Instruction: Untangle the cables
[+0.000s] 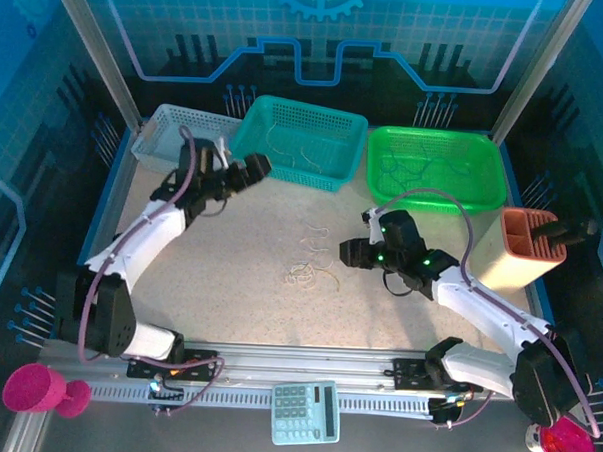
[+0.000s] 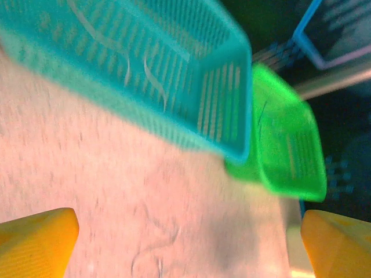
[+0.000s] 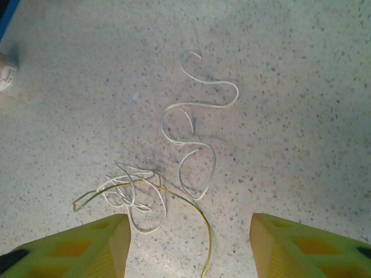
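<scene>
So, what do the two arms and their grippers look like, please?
The left arm and right arm have white shells, black joints and black wrists. A thick purple cable runs loosely along each. Small green lights glow on the right wrist. The fingers are yellow wedges; the right ones show moulded recesses.

No readable text in any view. Calculator, bottom centre of the top view: key legends and display too small to make out. Back panel, top of the same frame: a gear outline and circuit-style lines in blue, graphics only, no letters or numbers legible. Wrist views: one blurred, both without legible marks.
</scene>
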Available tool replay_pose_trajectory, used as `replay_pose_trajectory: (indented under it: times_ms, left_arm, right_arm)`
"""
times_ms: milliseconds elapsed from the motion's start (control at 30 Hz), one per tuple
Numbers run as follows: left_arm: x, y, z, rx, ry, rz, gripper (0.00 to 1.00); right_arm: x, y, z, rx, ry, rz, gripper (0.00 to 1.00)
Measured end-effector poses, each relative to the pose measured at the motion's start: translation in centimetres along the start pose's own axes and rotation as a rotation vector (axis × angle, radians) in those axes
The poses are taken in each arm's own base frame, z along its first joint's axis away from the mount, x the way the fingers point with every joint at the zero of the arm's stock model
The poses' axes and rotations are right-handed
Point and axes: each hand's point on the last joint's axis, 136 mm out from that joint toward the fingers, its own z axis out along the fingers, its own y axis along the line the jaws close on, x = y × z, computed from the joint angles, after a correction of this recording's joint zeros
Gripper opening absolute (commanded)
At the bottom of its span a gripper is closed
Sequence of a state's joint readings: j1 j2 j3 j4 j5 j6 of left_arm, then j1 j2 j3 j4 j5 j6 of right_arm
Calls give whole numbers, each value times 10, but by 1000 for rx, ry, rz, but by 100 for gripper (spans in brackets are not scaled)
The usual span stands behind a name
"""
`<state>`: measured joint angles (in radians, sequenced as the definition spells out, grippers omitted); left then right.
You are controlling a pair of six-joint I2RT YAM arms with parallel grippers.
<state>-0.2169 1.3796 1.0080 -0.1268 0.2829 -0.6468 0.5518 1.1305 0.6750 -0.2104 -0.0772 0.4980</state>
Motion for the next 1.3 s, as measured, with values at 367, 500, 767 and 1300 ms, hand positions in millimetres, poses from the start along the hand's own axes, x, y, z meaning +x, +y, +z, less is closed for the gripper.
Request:
replay_pose_trajectory:
  times_ms: [367,500,767,1300]
  left_arm:
    - [96,43,-5,-114,132,-39,99]
    - [87,47,-7,-137,92,-39,99]
    - [64,43,-12,-133,34,-50,99]
    - [63,42,-13,-120,40,-83,99]
  right_arm:
    - [43,37,46,-92,165,52,58]
    - [51,63,52,-112,194,18,59]
    - [30,67,47,-14,134,-177,59]
    - [58,39,74,75,255,-401,59]
